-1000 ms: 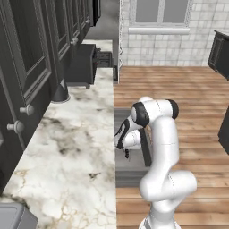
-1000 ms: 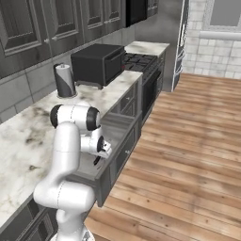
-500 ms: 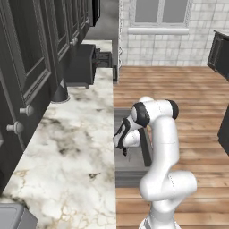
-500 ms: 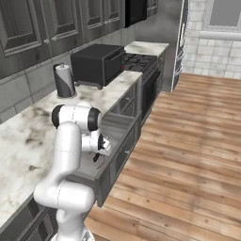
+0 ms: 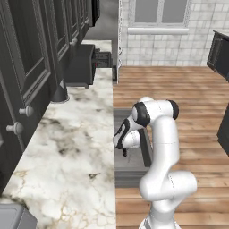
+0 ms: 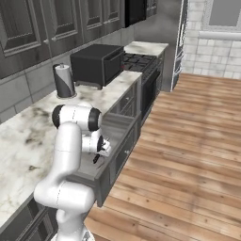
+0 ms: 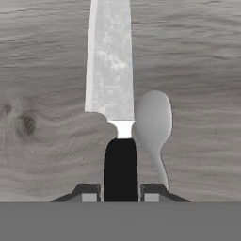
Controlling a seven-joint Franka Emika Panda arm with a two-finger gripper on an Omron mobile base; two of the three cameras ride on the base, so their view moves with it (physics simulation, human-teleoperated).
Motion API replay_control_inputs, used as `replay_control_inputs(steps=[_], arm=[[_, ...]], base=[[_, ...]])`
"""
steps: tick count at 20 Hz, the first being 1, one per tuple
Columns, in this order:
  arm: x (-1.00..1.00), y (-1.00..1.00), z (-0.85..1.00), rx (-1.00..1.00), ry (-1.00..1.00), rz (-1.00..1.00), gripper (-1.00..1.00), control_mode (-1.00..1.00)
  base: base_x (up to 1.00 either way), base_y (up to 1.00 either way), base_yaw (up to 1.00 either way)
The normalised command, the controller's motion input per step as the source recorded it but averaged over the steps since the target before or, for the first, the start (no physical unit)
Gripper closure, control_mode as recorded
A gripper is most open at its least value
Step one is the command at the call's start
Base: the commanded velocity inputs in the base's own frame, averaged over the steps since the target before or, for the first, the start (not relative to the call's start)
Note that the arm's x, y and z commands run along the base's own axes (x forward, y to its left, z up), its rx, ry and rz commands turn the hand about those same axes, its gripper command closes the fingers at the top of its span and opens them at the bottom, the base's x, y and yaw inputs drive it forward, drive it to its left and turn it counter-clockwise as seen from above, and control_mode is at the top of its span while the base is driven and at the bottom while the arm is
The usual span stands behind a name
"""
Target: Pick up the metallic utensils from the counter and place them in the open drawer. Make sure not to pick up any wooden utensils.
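Change: little has moved since the earlier frames; the arm (image 5: pixel 163 147) keeps its bent pose over the drawer (image 5: pixel 130 172) and the hand stays low inside it.
Count: one knife (image 7: pixel 113 75), one metal spoon (image 7: pixel 153 120), one drawer, one counter (image 5: pixel 67 156); farther back one dark microwave (image 6: pixel 96 63) and one paper towel roll (image 6: pixel 63 80).
Knife: steel blade with a black handle, lying on the grey wood-grain drawer floor (image 7: pixel 42 66); in the hand view the blade points away from the gripper (image 7: pixel 120 192) and the handle runs back between the two finger tips (image 7: pixel 88 192).
Spoon: on the drawer floor just beside the knife, on its right in the hand view; bowl level with the heel of the blade, thin handle running back toward the right finger tip.
Gripper: jaws a narrow way apart, one on either side of the knife handle; whether they press the handle or stand just clear of it cannot be told.
Drawer: pulled out from the counter's front edge, with the hand hanging just above its floor in both base views.
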Motion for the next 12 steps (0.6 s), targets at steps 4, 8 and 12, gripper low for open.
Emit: replay_control_inputs(steps=[4, 8, 12], arm=[[0.00, -0.01, -0.17, 0.01, 0.00, 0.00, -1.00, -1.00], [0.00, -0.12, -0.12, 0.01, 0.00, 0.00, -1.00, -1.00], [-0.02, -0.15, 0.00, 0.00, 0.00, -0.02, -1.00, -1.00]], base=[[0.00, 0.00, 0.00], [0.00, 0.00, 0.00], [0.00, 0.00, 0.00]])
